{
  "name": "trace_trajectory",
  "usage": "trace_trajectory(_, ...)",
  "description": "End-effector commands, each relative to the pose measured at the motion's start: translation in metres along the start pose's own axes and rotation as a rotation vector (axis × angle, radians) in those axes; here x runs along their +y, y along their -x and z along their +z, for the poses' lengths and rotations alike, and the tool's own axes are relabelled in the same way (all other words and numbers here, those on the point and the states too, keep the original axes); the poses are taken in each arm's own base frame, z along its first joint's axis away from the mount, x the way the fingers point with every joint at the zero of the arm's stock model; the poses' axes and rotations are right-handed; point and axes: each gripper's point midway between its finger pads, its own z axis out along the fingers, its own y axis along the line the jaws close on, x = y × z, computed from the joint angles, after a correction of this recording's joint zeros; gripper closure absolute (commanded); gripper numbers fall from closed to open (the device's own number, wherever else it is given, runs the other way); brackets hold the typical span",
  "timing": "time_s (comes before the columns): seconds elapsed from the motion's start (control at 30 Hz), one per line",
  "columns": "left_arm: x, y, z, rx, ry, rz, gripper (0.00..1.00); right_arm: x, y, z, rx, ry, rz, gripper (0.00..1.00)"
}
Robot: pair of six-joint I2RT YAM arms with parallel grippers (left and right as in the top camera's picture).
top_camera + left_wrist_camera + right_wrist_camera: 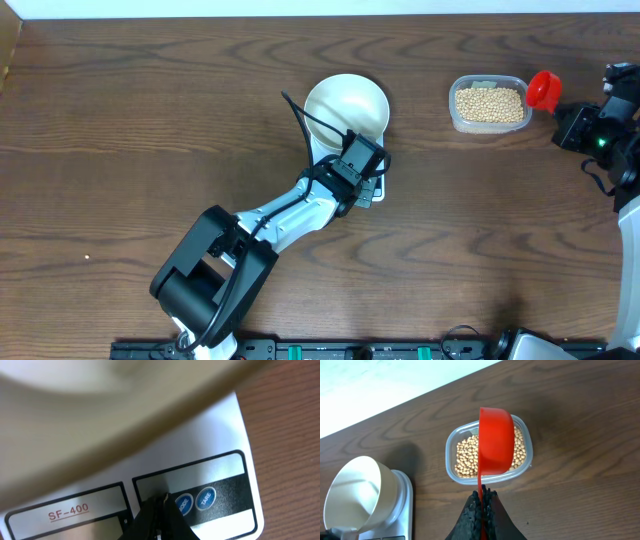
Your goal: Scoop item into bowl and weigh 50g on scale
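Beans (464, 457) lay under the red scoop (496, 435) clamped in the right hand (482, 502); the left hand (161, 507), shut empty, touched the scale (220, 435).

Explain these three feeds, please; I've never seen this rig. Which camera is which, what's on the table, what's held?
Two robot arms work at a wooden table. The wide picture comes from overhead; the other two come from a camera on each wrist, looking past that arm's own hand. An empty white bowl sits on a white kitchen scale; nearby is a clear tub of soybeans. The left hand is shut, holding nothing, tips by the scale's round buttons. The right hand is shut on the handle of a red scoop, beside the tub.
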Motion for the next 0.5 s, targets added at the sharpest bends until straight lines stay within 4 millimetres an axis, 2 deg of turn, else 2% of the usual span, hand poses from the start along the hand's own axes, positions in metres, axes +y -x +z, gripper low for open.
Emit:
trace_trajectory(0.0,0.0,-0.009,0.012,0.033,0.003,0.014,0.93,0.002,0.005,0.0,-0.007,-0.001,-0.006,0.99)
trace_trajectory(0.47,0.009,-0.02,0.014,0.074,0.045,0.02,0.92,0.001,0.005,0.0,-0.006,-0.004,-0.006,0.99)
